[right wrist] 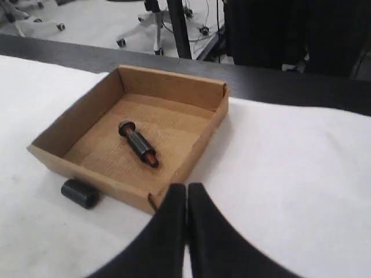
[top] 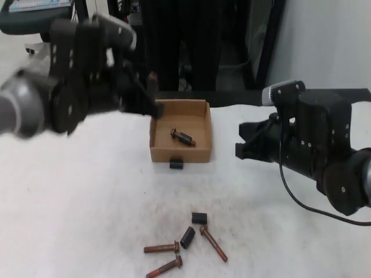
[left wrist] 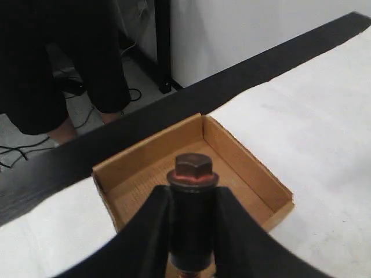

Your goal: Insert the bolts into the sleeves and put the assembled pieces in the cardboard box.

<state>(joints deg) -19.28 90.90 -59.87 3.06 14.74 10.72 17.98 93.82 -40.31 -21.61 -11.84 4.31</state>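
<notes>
- Broadly, a white surface (top: 87, 191) carries everything, with a black strip along its far edge.
- The left tool (left wrist: 194, 197) hangs over the box's far left corner, clamped on an assembled piece (left wrist: 193, 174): a black sleeve with a copper bolt head at its top.
- The right tool (right wrist: 186, 191) sits low to the right of the box, fingers pressed together with nothing between them.
- The box (top: 179, 155) stands open near the middle of the surface, toward the far edge.
- One assembled piece (top: 183, 137) lies on its side on the box floor, near the centre.
- Three loose bolts lie at the near edge: two (top: 161, 248) (top: 164, 267) to the left, one (top: 214, 243) slanting to the right.
- Two loose sleeves (top: 199, 218) (top: 187, 237) lie among those bolts, the nearer one just beside the slanting bolt.
- Another sleeve (top: 176, 164) lies just outside the box's near wall.
</notes>
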